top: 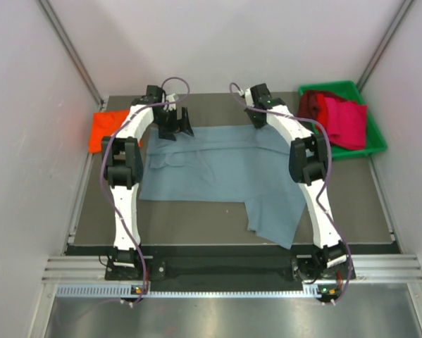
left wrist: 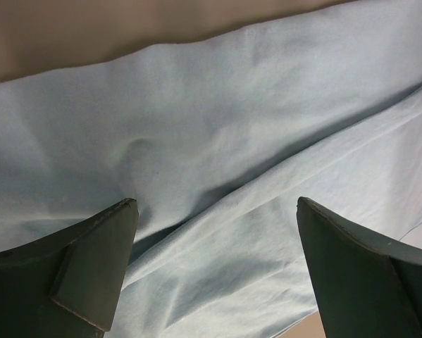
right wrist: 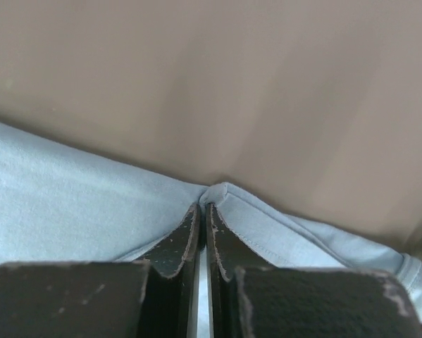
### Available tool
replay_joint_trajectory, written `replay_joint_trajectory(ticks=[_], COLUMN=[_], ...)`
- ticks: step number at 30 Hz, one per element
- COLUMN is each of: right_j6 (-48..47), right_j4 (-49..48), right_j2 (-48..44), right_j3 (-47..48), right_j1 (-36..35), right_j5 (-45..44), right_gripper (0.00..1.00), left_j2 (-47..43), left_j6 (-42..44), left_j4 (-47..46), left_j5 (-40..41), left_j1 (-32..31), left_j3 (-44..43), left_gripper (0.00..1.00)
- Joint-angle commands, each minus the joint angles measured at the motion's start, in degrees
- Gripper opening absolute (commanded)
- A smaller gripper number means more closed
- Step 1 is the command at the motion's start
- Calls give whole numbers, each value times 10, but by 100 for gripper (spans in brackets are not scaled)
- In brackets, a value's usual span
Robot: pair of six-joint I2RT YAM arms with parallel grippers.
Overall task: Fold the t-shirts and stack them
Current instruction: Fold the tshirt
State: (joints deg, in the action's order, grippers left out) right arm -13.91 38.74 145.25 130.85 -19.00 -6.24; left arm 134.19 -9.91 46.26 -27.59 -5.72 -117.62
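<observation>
The right hand [right wrist: 203,211] is pinching a thin fold at the far edge of the blue-grey shirt [top: 218,169], which is lying spread across the middle of the desk [top: 196,227], while the left hand [left wrist: 215,203] is hovering wide open over it; so shallow a pinch is probably risking a slip once lifted.

Robot test cell — white wall panels [top: 27,141], aluminium frame rail [top: 218,268]
</observation>
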Motion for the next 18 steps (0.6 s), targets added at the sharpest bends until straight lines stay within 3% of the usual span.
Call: replay_joint_trajectory(ticks=[1, 11, 18], right_j6=[1, 19, 26], right_j4=[-7, 12, 28], right_j2=[-60, -172, -187], right_j3=[-11, -89, -146], right_j1=[-2, -16, -39], right_j5=[-36, -21, 9], right_gripper=[1, 0, 1], left_j2=[-15, -5, 3], left_j6=[8, 2, 2], left_j4=[4, 4, 2], left_j5=[-3, -16, -13], left_j1=[2, 3, 3], left_j3=[-3, -7, 21], left_gripper=[99, 99, 99])
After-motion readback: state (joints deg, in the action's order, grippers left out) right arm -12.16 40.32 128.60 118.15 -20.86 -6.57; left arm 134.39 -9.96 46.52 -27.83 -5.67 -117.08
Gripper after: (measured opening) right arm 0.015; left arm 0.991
